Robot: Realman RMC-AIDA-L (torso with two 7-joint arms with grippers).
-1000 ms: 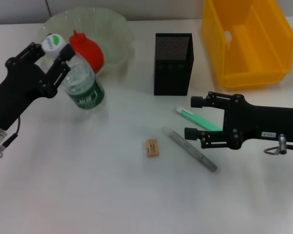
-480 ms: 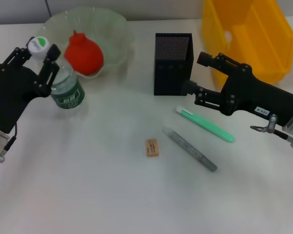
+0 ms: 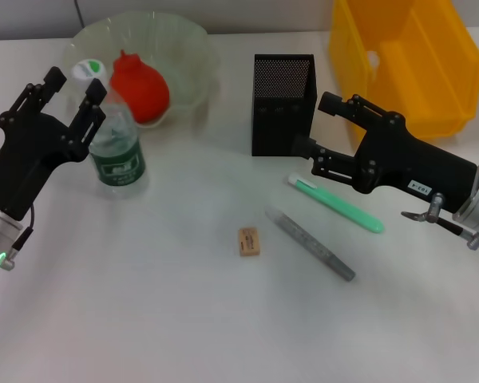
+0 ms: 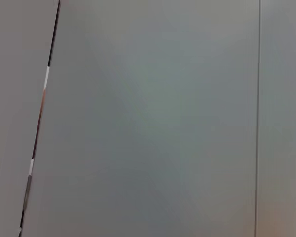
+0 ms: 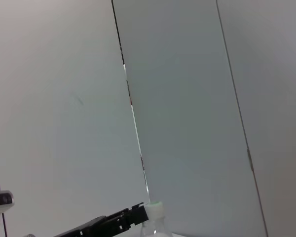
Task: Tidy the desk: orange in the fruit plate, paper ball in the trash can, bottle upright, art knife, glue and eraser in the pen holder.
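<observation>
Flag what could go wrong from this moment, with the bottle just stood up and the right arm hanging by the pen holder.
1. The left gripper has its jaws open on either side of the bottle near the cap; a careless retreat might clip it and tip it toward the fruit plate.
2. The right gripper, jaws open, hangs close to the pen holder; swinging toward the green art knife might nudge the holder.

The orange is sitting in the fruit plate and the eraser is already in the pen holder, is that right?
Not quite. The orange does sit in the fruit plate, but the eraser is not in the pen holder; it lies on the desk in front of the holder, as the head view shows.
</observation>
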